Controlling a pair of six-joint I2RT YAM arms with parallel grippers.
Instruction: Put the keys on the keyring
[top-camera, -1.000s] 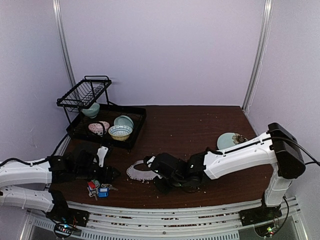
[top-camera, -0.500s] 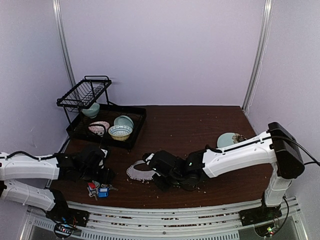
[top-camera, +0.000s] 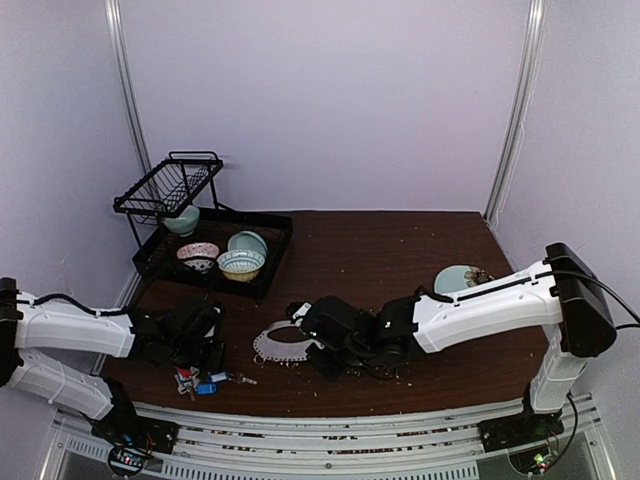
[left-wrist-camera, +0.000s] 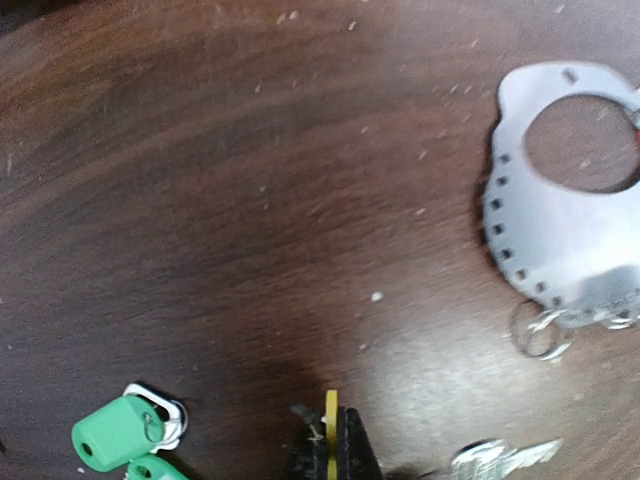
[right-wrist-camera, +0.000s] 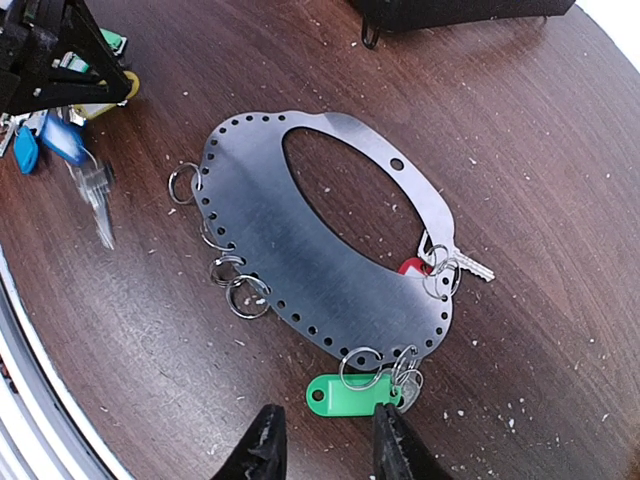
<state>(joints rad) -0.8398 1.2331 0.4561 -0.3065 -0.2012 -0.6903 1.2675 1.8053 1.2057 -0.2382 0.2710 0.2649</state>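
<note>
Left gripper (left-wrist-camera: 330, 445) seen clamped, seemingly on yellow-tagged key (left-wrist-camera: 331, 402); right gripper (right-wrist-camera: 328, 425) found parted, empty. Key best lifted slowly, aimed at keyring (right-wrist-camera: 300, 260) wire ring (right-wrist-camera: 183, 185).

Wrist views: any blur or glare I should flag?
Right wrist: keyring is sharp with only a mild sheen; the keys at upper left are motion-smeared. Left wrist: the whole frame is soft, the keyring is washed out pale, and there is a bright glare patch on the table beside it.
</note>
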